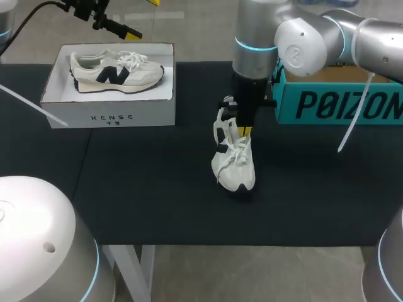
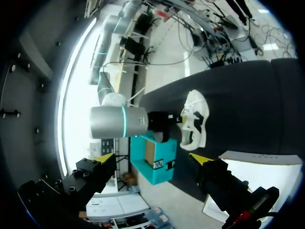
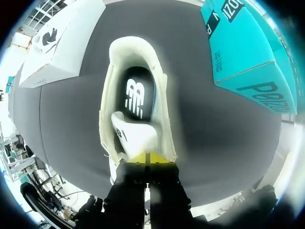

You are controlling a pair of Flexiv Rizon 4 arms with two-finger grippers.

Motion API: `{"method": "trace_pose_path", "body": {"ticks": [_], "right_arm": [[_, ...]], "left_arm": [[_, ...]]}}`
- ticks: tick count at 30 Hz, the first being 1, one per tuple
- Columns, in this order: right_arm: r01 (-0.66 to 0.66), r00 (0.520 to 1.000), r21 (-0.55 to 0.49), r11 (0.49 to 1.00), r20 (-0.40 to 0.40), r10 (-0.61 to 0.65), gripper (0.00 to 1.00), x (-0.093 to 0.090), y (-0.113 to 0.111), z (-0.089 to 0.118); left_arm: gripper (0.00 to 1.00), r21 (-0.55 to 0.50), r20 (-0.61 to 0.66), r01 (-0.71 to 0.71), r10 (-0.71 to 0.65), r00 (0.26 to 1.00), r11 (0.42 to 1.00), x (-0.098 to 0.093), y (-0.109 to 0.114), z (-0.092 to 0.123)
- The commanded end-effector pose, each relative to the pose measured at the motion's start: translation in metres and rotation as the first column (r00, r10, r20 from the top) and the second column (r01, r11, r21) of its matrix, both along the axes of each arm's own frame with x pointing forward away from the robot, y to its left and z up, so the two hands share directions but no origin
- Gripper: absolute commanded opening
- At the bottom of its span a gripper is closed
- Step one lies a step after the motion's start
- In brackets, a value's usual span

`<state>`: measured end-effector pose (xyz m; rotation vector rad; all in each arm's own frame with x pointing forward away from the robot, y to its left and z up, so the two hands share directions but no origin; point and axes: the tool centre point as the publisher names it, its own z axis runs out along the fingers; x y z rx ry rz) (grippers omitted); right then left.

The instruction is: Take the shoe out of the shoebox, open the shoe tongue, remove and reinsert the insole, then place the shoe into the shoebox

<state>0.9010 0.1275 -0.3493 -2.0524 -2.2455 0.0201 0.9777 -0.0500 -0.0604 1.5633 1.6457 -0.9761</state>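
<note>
My right pincer (image 1: 245, 130) is pinched closed on the white tongue (image 3: 136, 136) of the white lace-up sneaker (image 1: 233, 167). The sneaker stands mid-way across the black worktop (image 1: 157, 189), near the teal cardboard box (image 1: 340, 100) at the far right edge. My left pincer (image 2: 150, 158) hangs open and empty. I'd ease the tongue toward the toe slowly, so the sneaker doesn't tip.

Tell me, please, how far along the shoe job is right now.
Done: the shoe stands on the table, outside the white shoebox. In hand: the right gripper, fingers closed, is at the tongue. Left, it seems: the dark insole lies inside, so pulling it, refitting it and boxing the shoe remain. The left gripper hangs open.
</note>
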Motion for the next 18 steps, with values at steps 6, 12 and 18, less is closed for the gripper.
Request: {"method": "trace_pose_path", "body": {"ticks": [6, 12, 18], "right_arm": [[-0.032, 0.997, -0.046, 0.998, 0.061, 0.035, 0.00, 0.012, 0.012, 0.024], [-0.043, 0.997, -0.029, 0.999, 0.063, 0.045, 0.00, 0.012, 0.025, 0.018], [-0.044, 0.998, -0.004, 0.999, 0.032, 0.045, 0.00, 0.010, 0.028, 0.003]], "left_arm": [[1.00, 0.005, 0.000, 0.001, -0.001, 1.000, 1.000, 0.000, 0.000, 0.001], [1.00, 0.005, 0.000, 0.001, -0.001, 1.000, 1.000, 0.000, 0.000, 0.001], [1.00, 0.005, 0.000, 0.001, -0.001, 1.000, 1.000, 0.000, 0.000, 0.001]]}}
